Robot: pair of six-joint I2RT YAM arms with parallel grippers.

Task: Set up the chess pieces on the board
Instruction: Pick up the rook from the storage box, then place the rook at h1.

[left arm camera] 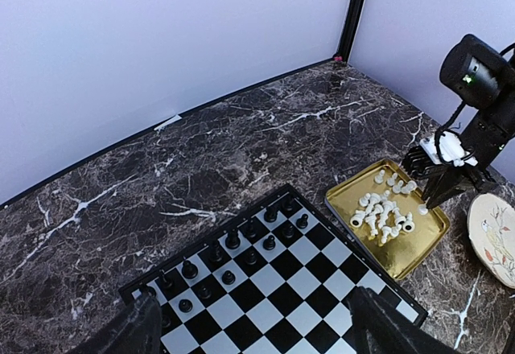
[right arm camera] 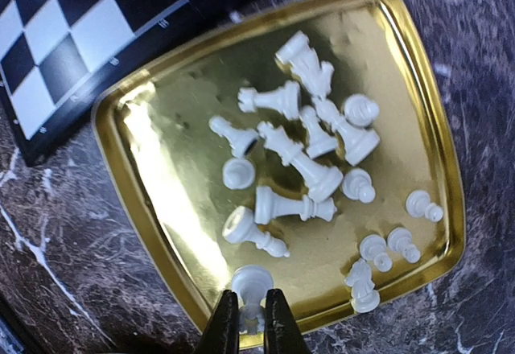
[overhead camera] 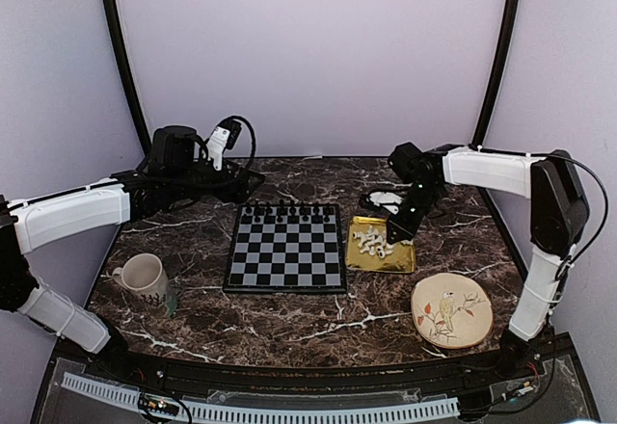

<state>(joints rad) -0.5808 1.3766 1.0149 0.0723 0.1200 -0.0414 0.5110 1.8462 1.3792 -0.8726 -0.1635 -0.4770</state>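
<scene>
The board (overhead camera: pixel 286 249) lies mid-table with black chessmen (overhead camera: pixel 289 211) on its far two rows; it also shows in the left wrist view (left arm camera: pixel 282 290). Several white chess pieces (right arm camera: pixel 302 141) lie tumbled in the gold tray (right arm camera: pixel 161 169), which sits right of the board (overhead camera: pixel 381 246). My right gripper (right arm camera: pixel 251 326) is over the tray's edge, shut on a white chess piece (right arm camera: pixel 253 286) with its base down. It shows in the top view too (overhead camera: pixel 400 231). My left gripper (overhead camera: pixel 227 169) hovers past the board's far left corner, open and empty, its dark fingertips (left arm camera: pixel 129 334) apart.
A cream mug (overhead camera: pixel 143 276) stands left of the board. A round bird-painted plate (overhead camera: pixel 451 310) lies at the front right, below the tray. Curtain walls close in the table's back and sides.
</scene>
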